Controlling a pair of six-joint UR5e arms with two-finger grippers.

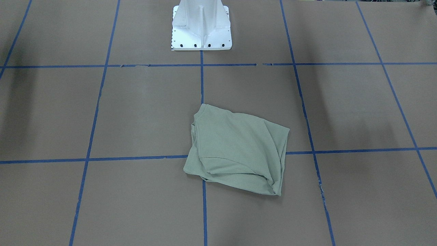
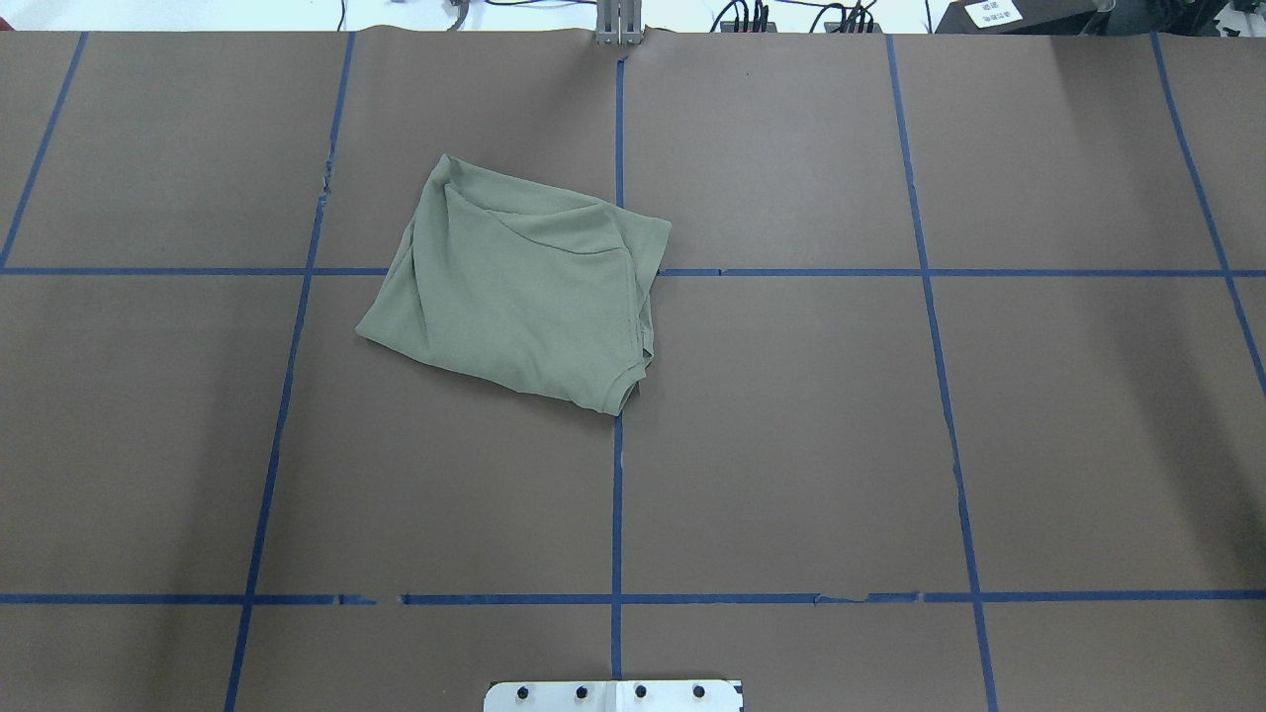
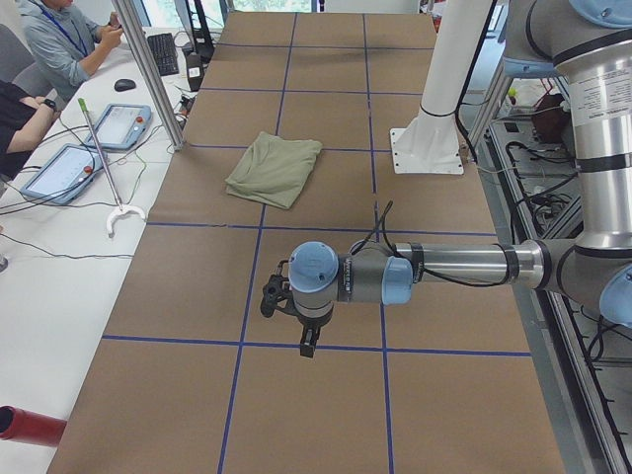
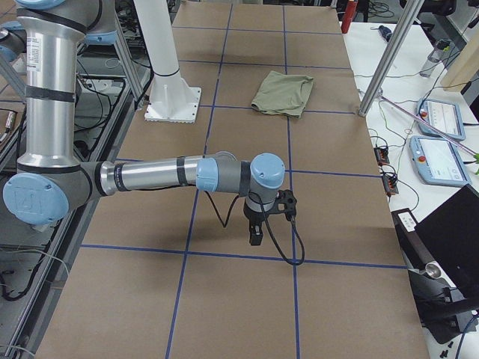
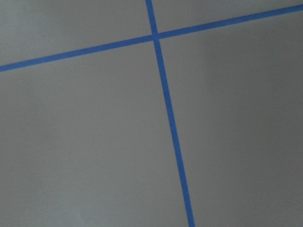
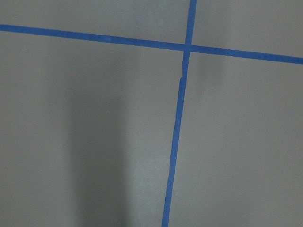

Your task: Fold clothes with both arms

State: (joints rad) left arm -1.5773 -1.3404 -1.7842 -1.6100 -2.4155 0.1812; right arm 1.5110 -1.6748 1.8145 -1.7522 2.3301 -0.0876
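The pale sage-green shirt [image 1: 235, 150] lies folded in a rough rectangle on the brown table, left of centre in the overhead view [image 2: 514, 287]. It also shows in the left side view [image 3: 275, 170] and the right side view [image 4: 283, 93]. My left gripper [image 3: 304, 341] hangs above bare table far from the shirt, near the table's left end. My right gripper [image 4: 255, 235] hangs above bare table near the right end. Both show only in the side views, so I cannot tell if they are open or shut. Neither holds the shirt. The wrist views show only table and tape.
The white pedestal base [image 1: 201, 30] stands at the robot's edge of the table [image 2: 613, 695]. Blue tape lines [image 2: 617, 475] grid the brown surface. Operators [image 3: 59, 39], tablets [image 3: 118, 126] and a metal post [image 3: 158, 69] are beyond the far edge.
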